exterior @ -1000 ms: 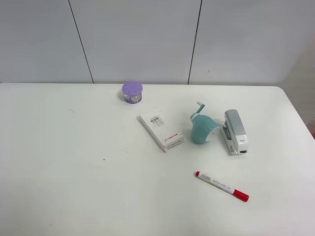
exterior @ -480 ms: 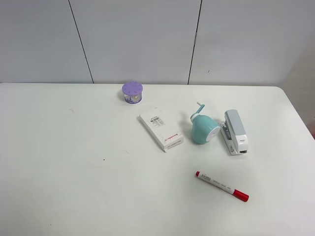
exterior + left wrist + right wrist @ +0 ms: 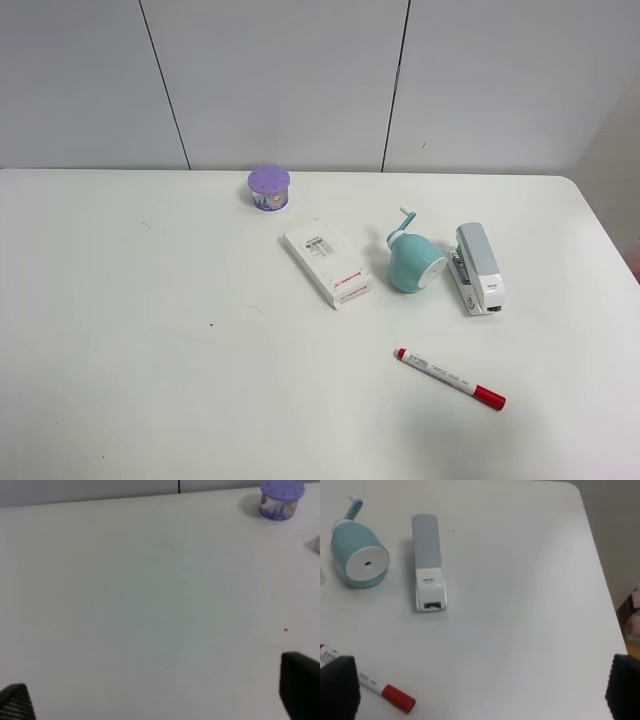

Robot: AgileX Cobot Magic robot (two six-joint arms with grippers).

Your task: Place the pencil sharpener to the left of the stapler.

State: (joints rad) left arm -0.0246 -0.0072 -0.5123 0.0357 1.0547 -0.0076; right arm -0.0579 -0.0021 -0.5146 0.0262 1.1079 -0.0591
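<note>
The teal pencil sharpener (image 3: 412, 265) lies on the white table, its crank pointing to the back; the right wrist view shows its white round face (image 3: 366, 564). Just to its right, a small gap away, lies the grey-and-white stapler (image 3: 477, 266), also seen in the right wrist view (image 3: 427, 565). Neither arm shows in the exterior view. My left gripper (image 3: 157, 695) is open over bare table, far from both. My right gripper (image 3: 480, 690) is open too, hovering nearer the front than the stapler, with nothing held.
A white box with red print (image 3: 327, 262) lies left of the sharpener. A purple round container (image 3: 269, 187) stands at the back. A red-capped marker (image 3: 450, 379) lies in front of the stapler. The table's right edge (image 3: 600, 580) is well away from the stapler.
The sharpener has not moved. Nothing else has moved.
</note>
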